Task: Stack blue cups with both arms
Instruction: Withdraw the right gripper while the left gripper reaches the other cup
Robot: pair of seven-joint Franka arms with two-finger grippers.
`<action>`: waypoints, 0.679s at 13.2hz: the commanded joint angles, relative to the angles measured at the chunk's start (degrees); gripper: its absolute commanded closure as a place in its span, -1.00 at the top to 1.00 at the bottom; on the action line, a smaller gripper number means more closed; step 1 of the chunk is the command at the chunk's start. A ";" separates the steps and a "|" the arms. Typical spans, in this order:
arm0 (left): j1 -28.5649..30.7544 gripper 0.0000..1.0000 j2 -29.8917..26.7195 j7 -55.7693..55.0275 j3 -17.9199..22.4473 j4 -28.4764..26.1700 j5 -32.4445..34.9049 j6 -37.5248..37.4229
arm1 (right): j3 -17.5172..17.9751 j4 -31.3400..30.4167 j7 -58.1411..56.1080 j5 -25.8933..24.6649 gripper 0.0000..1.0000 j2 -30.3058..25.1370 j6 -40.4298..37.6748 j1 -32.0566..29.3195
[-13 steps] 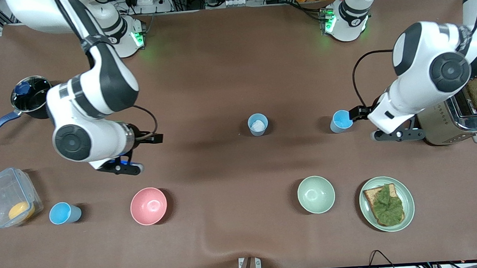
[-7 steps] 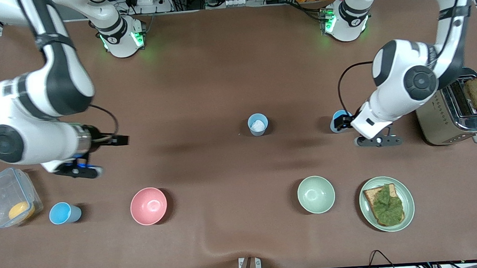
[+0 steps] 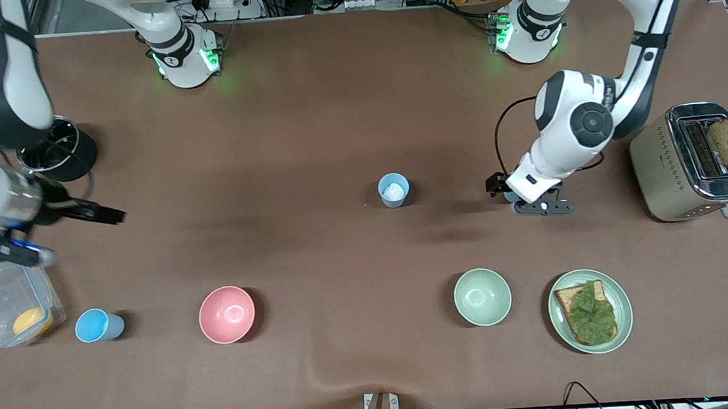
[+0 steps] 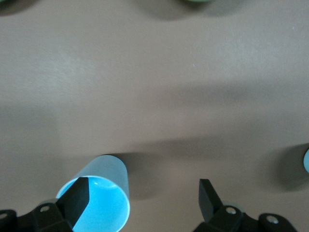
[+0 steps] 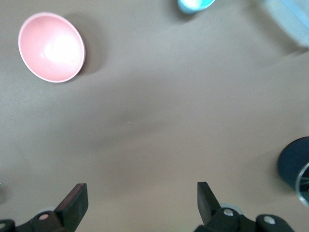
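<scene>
One blue cup with a white patch inside stands mid-table. A second blue cup stands near the front camera, beside a clear box. The left arm hides a third in the front view. It shows in the left wrist view as a blue cup. My left gripper is open over it, one finger across its mouth and the other clear of it. My right gripper hangs open and empty over bare table between the pot and the clear box.
A black pot and a clear box holding something orange stand at the right arm's end. A pink bowl, a pale green bowl and a plate of toast line the front. A toaster stands at the left arm's end.
The right arm has swung out toward its end of the table, covering the pot's handle. The left arm has moved toward the table's middle and now covers the cup beside it. Both grippers stayed open.
</scene>
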 commanded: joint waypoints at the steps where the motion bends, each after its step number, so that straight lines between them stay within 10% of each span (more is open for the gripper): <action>1: -0.32 1.00 -0.61 -0.82 -0.16 -3.31 -0.98 3.16 | 1.07 -5.48 -5.62 -1.47 1.00 -8.13 1.67 -1.83; 9: 0.82 1.00 2.02 -0.73 -0.07 -6.66 -0.89 7.91 | -1.65 -2.95 -6.08 -1.38 1.00 -12.90 -7.38 -2.37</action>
